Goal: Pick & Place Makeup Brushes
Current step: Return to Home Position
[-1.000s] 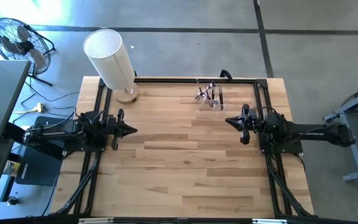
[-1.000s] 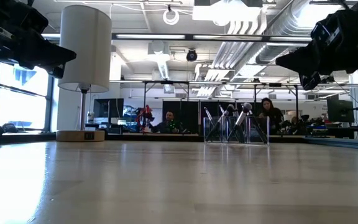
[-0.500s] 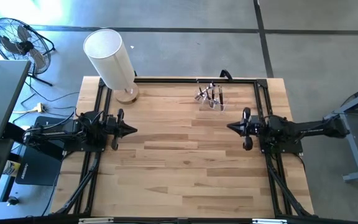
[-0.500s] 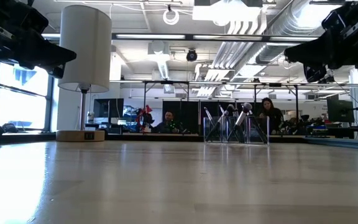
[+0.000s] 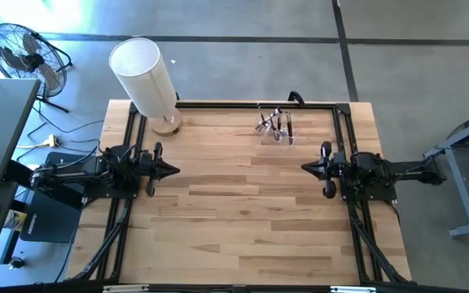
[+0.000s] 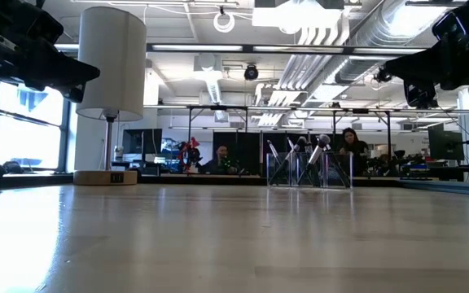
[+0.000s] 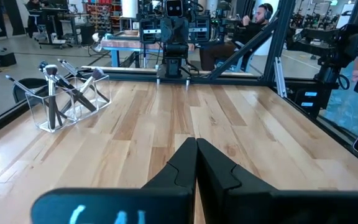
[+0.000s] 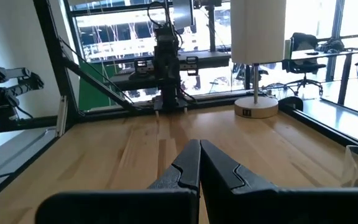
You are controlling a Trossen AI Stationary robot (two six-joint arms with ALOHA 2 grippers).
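Several makeup brushes [image 5: 276, 122] with dark handles stand leaning in a clear holder [image 7: 67, 102] at the table's far side, right of the middle; they also show in the low view [image 6: 309, 159]. My left gripper [image 5: 176, 170] is shut and empty at the table's left side, above the wood. My right gripper [image 5: 304, 168] is shut and empty at the table's right side, near of the holder and raised above the table. In the low view the right gripper [image 6: 389, 70] shows high up.
A lamp with a white shade [image 5: 143, 77] stands on its round wooden base [image 5: 167, 124] at the far left corner. A black frame [image 5: 218, 103] runs along the table's edges. People sit beyond the far edge [image 6: 350, 146]. Bare wood [image 5: 234, 212] lies between the arms.
My right gripper has drawn back toward the table's right edge and a little toward the near edge, staying shut and empty. The brushes and the holder have kept still.
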